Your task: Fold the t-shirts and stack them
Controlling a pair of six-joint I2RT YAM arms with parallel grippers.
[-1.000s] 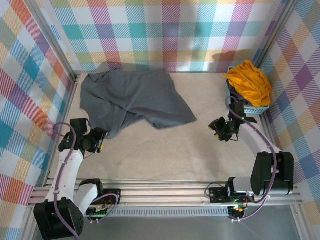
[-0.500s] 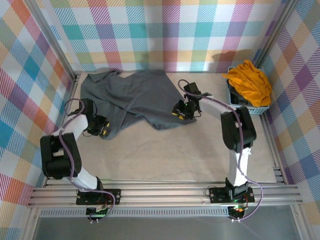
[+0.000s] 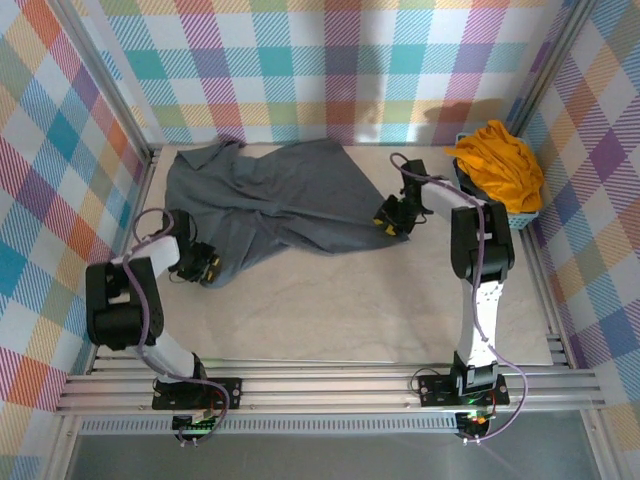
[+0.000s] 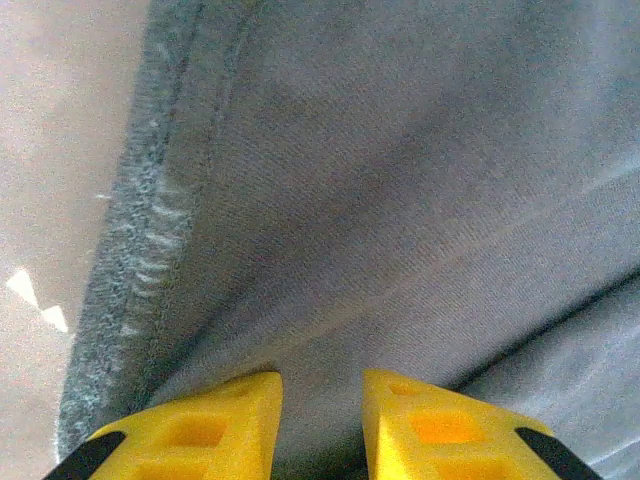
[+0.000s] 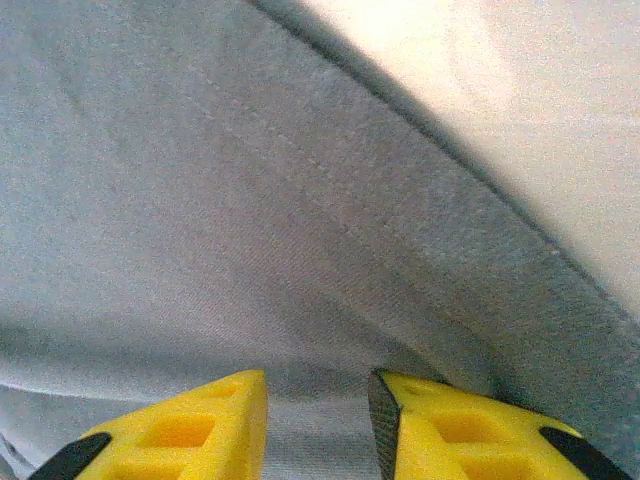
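Grey t-shirt [image 3: 270,200] sprawls rumpled on the far surface [image 3: 350,300], limp and light, I judge; left pincer [image 3: 207,268] and right pincer [image 3: 388,222] are each part open over it near a stitched hem, not yet pinching.

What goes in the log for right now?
left gripper: jaws part open at grey t-shirt | right gripper: jaws still open, closing on it | yellow t-shirt: in basket
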